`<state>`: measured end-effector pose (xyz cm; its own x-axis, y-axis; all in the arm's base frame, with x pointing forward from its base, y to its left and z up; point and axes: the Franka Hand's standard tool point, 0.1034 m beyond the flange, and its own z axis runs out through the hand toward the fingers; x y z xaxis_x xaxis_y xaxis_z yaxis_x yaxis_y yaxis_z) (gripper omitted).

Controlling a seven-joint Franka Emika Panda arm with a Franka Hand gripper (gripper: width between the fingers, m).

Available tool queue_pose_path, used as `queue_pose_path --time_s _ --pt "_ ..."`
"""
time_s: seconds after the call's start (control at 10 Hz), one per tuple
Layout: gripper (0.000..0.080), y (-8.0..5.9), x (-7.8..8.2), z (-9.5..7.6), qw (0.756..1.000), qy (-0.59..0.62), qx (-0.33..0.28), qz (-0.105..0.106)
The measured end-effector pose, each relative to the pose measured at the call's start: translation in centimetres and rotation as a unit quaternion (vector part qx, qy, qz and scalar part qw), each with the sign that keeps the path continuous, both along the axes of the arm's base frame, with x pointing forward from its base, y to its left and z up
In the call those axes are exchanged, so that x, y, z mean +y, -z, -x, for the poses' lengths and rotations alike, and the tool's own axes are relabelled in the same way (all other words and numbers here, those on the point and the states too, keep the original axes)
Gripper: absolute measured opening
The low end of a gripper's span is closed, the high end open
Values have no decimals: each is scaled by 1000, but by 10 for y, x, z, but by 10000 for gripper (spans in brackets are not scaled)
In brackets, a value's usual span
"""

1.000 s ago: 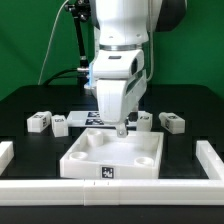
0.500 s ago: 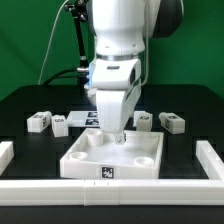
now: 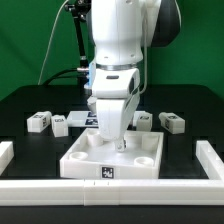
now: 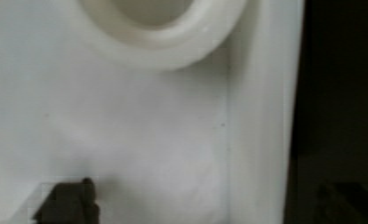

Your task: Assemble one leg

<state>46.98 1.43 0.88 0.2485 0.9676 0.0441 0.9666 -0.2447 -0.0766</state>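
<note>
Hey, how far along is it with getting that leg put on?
Done: nothing fitted yet. Four legs lie loose behind the panel. In hand: the claw is down over the panel's far side; it's open and grips nothing. Left: picking one up and fitting it into a socket.

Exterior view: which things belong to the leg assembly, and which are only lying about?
Job: gripper; panel; leg at the exterior view's left; leg at the exterior view's right.
Lying about: marker board; white border rail.
</note>
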Motion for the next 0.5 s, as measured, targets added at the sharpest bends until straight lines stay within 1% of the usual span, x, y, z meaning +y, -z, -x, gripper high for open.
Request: queue_pose_path --time_s 0.1,0.3,0.4,0.5 --pt "504 0 0 0 1000 0 0 0" --pt "190 1 0 1 1000 0 1 0" --pt "190 1 0 1 1000 0 1 0" --pt "61 0 0 -1 1000 0 -3 0"
